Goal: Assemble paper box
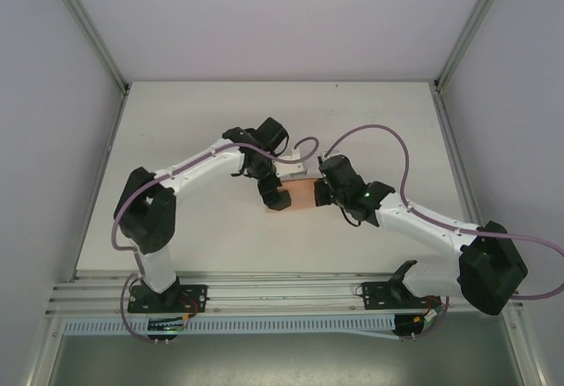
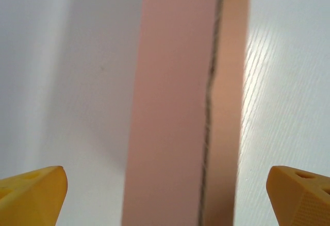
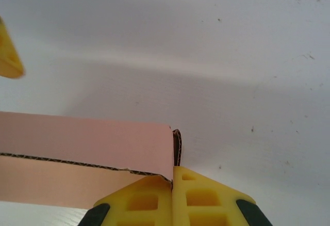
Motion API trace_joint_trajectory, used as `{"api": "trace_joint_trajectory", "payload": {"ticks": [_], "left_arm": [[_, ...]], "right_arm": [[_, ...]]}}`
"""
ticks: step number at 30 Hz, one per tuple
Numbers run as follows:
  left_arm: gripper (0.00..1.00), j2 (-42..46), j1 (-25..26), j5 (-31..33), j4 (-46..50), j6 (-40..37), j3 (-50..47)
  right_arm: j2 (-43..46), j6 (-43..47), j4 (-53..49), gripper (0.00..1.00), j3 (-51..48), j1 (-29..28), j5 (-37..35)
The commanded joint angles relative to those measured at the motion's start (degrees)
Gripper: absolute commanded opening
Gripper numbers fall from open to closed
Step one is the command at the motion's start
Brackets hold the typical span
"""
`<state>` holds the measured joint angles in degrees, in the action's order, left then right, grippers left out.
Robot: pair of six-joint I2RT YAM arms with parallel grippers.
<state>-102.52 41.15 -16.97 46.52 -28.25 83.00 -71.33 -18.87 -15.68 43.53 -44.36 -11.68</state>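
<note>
The salmon-pink paper box (image 1: 301,196) rests mid-table between both arms. My right gripper (image 1: 322,194) is shut on the box's right end wall; in the right wrist view its yellow fingers (image 3: 154,197) pinch the corrugated edge of the box (image 3: 87,148). My left gripper (image 1: 275,199) stands open over the box's left end. In the left wrist view the box (image 2: 175,112) runs top to bottom between the two widely spread yellow fingertips (image 2: 31,195), apart from both. A seam runs along the box's top.
A white table (image 1: 211,122) carries the work, bounded by grey walls and a metal frame. The small white piece (image 1: 295,167) just behind the box is the camera bracket on my left gripper. Purple cables loop over both arms.
</note>
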Motion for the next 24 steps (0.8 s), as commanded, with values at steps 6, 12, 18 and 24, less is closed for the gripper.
{"api": "trace_joint_trajectory", "payload": {"ticks": [6,12,18,24], "left_arm": [[0.96,14.1,-0.1,8.5,-6.7,13.5,-8.7],[0.63,18.8,-1.5,13.0,-9.7,19.1,-15.4],[0.41,19.7,-1.7,14.1,-12.4,19.6,-18.1],[0.27,18.4,-1.8,11.4,-13.0,19.9,-17.4]], "right_arm": [[-3.8,-2.9,-9.5,0.00,3.1,-1.2,-2.0],[-6.2,-2.8,-12.1,0.00,6.5,-1.7,-2.1],[-6.7,-2.8,-13.0,0.00,8.1,-2.4,-1.8],[-7.0,-2.9,-13.5,0.00,8.7,-3.0,-2.4]]}}
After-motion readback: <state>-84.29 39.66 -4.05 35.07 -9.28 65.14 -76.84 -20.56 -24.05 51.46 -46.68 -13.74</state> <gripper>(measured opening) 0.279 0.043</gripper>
